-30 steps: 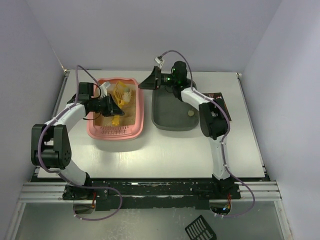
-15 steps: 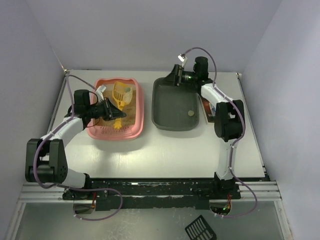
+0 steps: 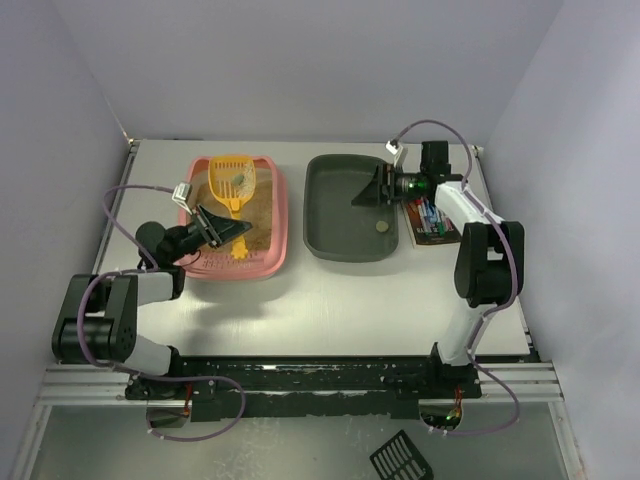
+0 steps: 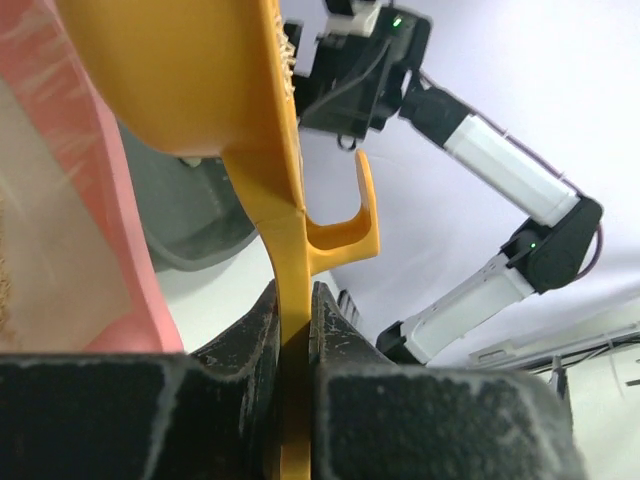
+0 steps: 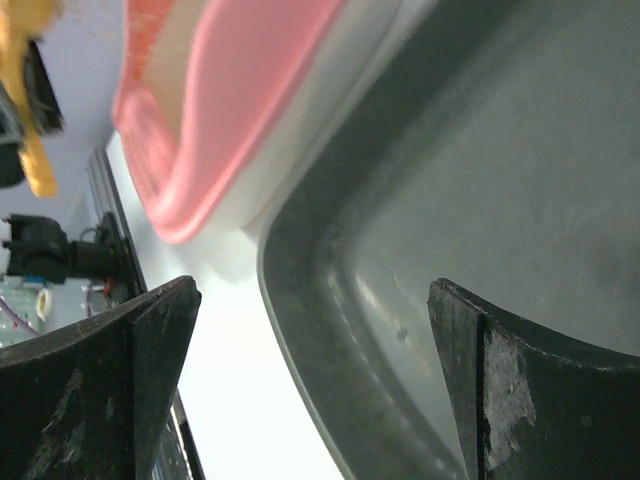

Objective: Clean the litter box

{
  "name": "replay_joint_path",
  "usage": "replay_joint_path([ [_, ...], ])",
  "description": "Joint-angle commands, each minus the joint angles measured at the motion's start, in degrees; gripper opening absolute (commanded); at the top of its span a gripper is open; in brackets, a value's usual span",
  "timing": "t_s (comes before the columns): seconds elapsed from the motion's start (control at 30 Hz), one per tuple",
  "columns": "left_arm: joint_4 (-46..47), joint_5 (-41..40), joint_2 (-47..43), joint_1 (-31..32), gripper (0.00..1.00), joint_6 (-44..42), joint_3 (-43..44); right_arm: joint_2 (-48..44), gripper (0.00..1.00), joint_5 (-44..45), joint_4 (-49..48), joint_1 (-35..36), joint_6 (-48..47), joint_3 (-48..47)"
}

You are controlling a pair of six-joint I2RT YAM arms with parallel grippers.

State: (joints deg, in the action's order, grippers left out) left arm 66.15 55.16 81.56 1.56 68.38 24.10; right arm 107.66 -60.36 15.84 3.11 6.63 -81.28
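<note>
The pink litter box (image 3: pixel 284 228) stands left of centre with tan litter (image 3: pixel 263 207) in it. A yellow scoop (image 3: pixel 232 178) hovers over its far end, and a small pale lump (image 3: pixel 240 181) lies in the scoop's bowl. My left gripper (image 3: pixel 222 229) is shut on the scoop's handle (image 4: pixel 291 262) over the box's middle; the two fingers (image 4: pixel 335 335) press the flat handle from both sides. The right gripper (image 3: pixel 366 194) stands open above the dark grey tray's right half, with nothing between its fingers (image 5: pixel 139 366).
The dark grey tray (image 3: pixel 345 238) lies right of the litter box, a small round bit (image 3: pixel 381 229) on its floor. A flat dark packet with coloured items (image 3: pixel 430 217) rests at the tray's right side. In the right wrist view the tray's rim (image 5: pixel 300 310) runs between my fingers.
The left arm drew back toward the near left, and the scoop swung straight and rose over the box's far end. The right gripper moved right and nearer, over the grey tray.
</note>
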Motion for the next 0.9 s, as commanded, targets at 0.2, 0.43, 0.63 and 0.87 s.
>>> replay_joint_path([
  [0.2,32.92,-2.25,4.5,-0.28,0.07,12.46,-0.94,-14.37,1.0,14.68,13.89,-1.77,-19.66,18.74],
  [0.43,32.89,-3.92,8.51,-0.4,0.07,19.69,0.02,-19.03,1.0,14.98,12.23,-5.88,-21.16,23.53],
  [0.63,32.94,-7.96,8.75,-0.25,0.07,28.73,2.29,-17.55,1.0,15.34,11.03,-7.78,-20.45,23.52],
  [0.87,33.03,-3.65,12.6,-0.28,0.07,40.4,8.33,-17.58,1.0,16.35,10.34,-7.77,-20.41,23.53],
])
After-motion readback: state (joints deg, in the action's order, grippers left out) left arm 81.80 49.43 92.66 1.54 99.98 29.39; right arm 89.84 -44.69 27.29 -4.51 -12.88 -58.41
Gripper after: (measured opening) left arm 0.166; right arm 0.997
